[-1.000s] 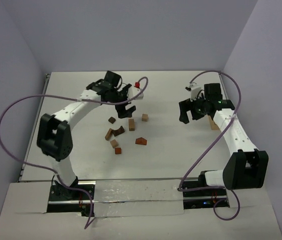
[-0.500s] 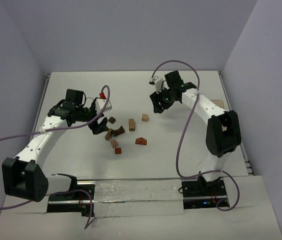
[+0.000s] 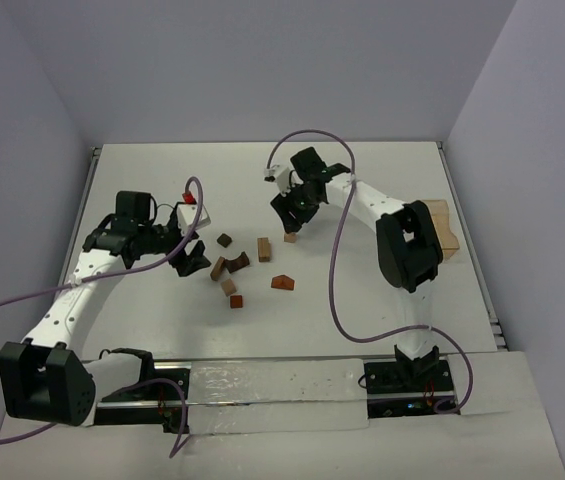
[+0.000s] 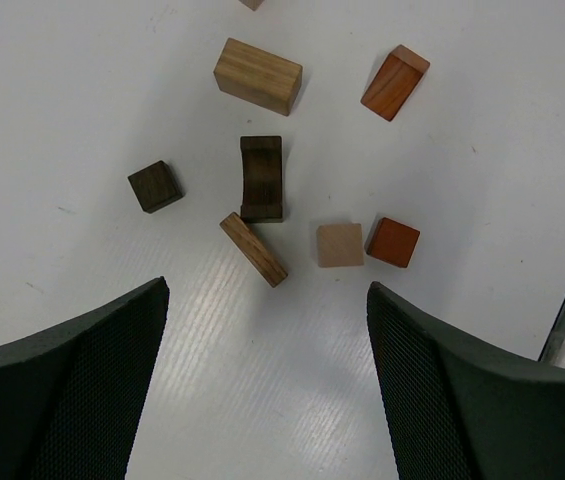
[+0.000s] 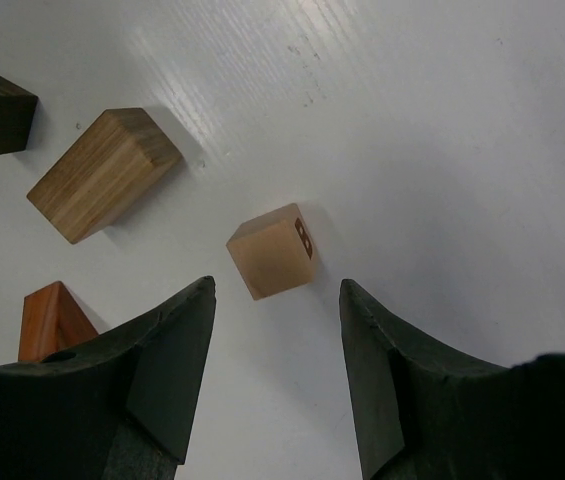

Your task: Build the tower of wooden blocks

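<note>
No tower stands; the wooden blocks lie loose mid-table. In the top view I see a dark cube (image 3: 224, 240), a tan oblong block (image 3: 263, 248), a small light cube (image 3: 290, 237), a dark arch (image 3: 239, 262) and a reddish wedge (image 3: 281, 282). My left gripper (image 3: 190, 255) is open and empty just left of the pile; its wrist view shows the arch (image 4: 261, 178) and a tilted plank (image 4: 253, 249) ahead of it (image 4: 267, 300). My right gripper (image 3: 290, 215) is open just behind the small light cube (image 5: 272, 250), which lies just ahead of its fingertips (image 5: 277, 300).
A light-tan wooden box (image 3: 444, 225) sits at the right table edge. A light cube (image 4: 339, 245) and an orange cube (image 4: 393, 242) lie at the near side of the pile. Purple cables loop over both arms. Walls close in the table on three sides.
</note>
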Motion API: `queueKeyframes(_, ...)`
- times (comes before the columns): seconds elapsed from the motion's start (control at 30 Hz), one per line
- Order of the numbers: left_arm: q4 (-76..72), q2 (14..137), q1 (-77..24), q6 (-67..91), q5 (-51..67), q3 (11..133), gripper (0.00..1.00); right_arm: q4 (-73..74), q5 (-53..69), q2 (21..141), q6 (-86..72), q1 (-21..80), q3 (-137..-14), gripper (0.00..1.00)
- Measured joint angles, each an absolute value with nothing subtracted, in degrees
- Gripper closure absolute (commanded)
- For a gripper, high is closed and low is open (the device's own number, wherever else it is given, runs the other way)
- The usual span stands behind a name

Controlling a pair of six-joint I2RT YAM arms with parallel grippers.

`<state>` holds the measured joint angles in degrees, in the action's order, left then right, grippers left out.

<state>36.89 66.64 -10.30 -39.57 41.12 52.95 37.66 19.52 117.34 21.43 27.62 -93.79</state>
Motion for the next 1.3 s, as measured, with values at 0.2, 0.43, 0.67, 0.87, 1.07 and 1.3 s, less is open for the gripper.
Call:
queueKeyframes(0.2,34.79,67.30,-9.91,-39.19,41.50,51.96,0.14,38.59,18.39,118.98,22.38,28.92,-94.79,0.39)
queueKeyframes(0.43,32.46,68.10,-9.72,-38.40,41.45,50.52,0.14,39.36,17.76,121.91,23.17,29.02,-96.94,0.37)
queueKeyframes(0.67,30.48,68.30,-9.63,-37.48,41.45,50.22,0.14,40.29,17.08,123.37,24.13,29.10,-97.08,0.39)
queueKeyframes(0.87,28.55,68.40,-9.63,-36.12,41.47,49.77,0.14,40.25,16.87,123.37,25.42,29.14,-97.08,0.52)
queueKeyframes(1.07,26.67,68.40,-9.63,-34.69,41.47,48.48,0.14,40.27,15.91,123.37,26.08,29.42,-97.08,0.66)
queueKeyframes(1.3,25.11,68.29,-9.63,-33.27,41.44,47.96,0.14,41.08,14.06,122.96,24.44,30.79,-97.12,1.00)
